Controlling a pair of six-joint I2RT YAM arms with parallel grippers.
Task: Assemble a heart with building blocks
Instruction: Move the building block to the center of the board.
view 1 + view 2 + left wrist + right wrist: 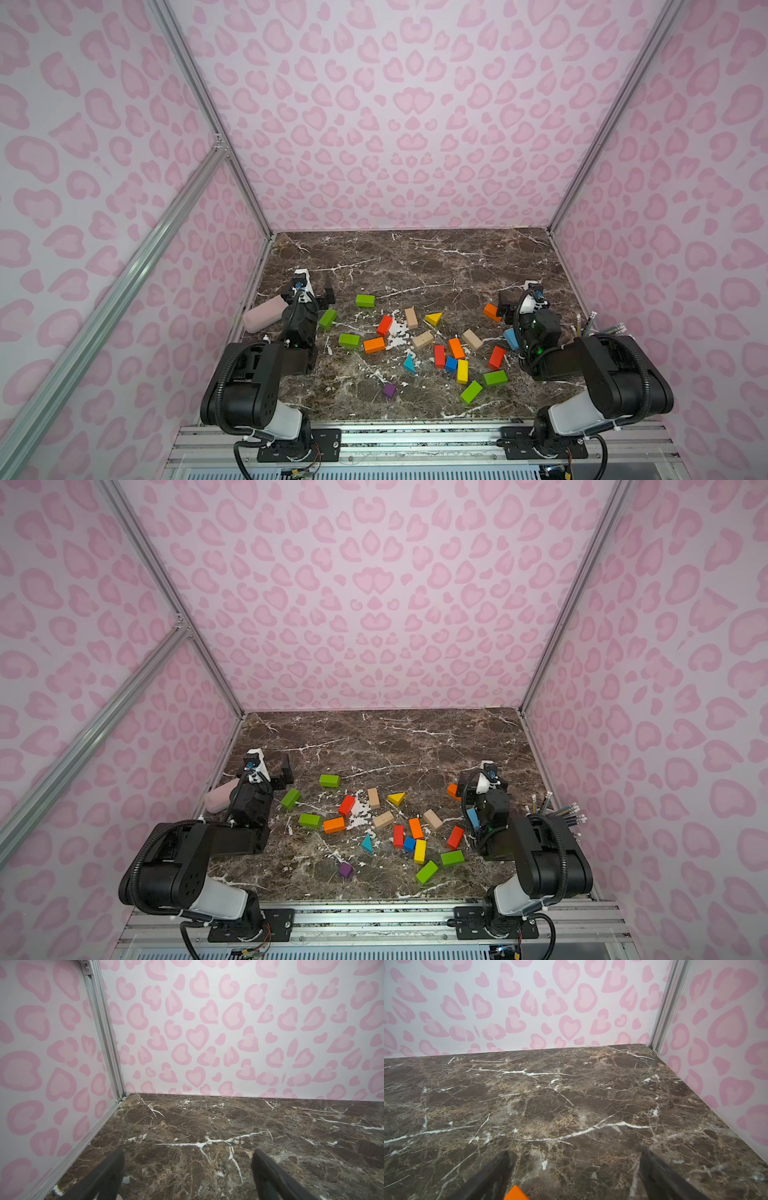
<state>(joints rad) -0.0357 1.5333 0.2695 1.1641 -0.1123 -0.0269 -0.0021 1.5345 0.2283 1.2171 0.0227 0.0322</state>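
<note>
The building blocks lie scattered flat across the middle of the marble table point(415, 257), among them a green brick point(365, 300), a red brick point(385, 325), a yellow wedge point(433, 318) and a purple cube point(389, 390). My left gripper point(309, 291) hovers open at the left side, past a tilted green brick point(328, 318); only bare marble lies between its fingers point(116, 1167). My right gripper point(521, 301) stands open at the right, with an orange brick point(491, 312) beside its left finger. That brick's corner point(517, 1193) shows in the right wrist view. A blue block point(511, 338) is partly hidden by the right arm.
A pale pink pouch point(264, 313) lies against the left wall beside the left arm. Coloured pencils point(598, 328) stand at the right wall behind the right arm. Pink patterned walls close three sides; a metal rail point(415, 436) runs along the front edge.
</note>
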